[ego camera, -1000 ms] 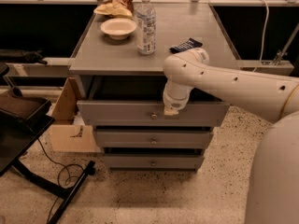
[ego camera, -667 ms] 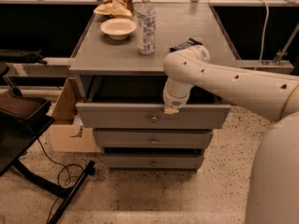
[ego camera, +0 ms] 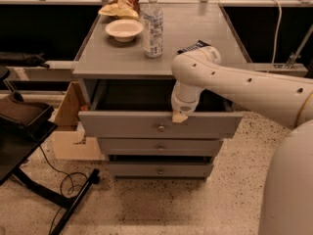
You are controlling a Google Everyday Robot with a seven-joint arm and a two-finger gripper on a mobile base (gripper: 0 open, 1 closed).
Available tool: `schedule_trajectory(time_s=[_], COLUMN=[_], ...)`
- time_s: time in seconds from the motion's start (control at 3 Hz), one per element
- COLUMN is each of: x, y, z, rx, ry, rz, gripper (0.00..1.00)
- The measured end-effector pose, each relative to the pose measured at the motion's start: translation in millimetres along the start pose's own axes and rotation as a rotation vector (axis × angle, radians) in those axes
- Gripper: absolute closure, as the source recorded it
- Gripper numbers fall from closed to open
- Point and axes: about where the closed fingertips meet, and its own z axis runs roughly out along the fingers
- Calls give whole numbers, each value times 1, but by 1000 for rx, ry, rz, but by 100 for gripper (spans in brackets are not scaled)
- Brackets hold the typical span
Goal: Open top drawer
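Observation:
The top drawer point(ego camera: 122, 124) is the widest of three grey drawers under a grey table. It stands pulled out toward me, with its dark inside showing behind the front panel. A small round metal knob point(ego camera: 161, 128) sits at the centre of its front. My gripper point(ego camera: 179, 117) hangs from the white arm, right at the drawer's top front edge, just above and right of the knob. The arm's wrist hides most of the gripper.
On the grey tabletop point(ego camera: 195, 38) stand a clear water bottle point(ego camera: 153, 25), a white bowl point(ego camera: 124, 30), a snack bag point(ego camera: 120, 2) and a dark packet point(ego camera: 194, 47). A cardboard box point(ego camera: 71, 126) sits left of the drawers. A black stand point(ego camera: 29, 146) and cable are at the left.
The top drawer has slid further out toward me. My gripper has moved with its front edge.

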Motion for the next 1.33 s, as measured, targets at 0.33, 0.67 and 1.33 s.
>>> schedule_trajectory(time_s=[0.33,0.67,1.33], x=[1,0,6], y=[10,9,22], z=[-8,-11,-20], rx=[-19,-19,-45], ry=[-5,-5,-2], rz=[-11,-11,-10], gripper=[100,100,100])
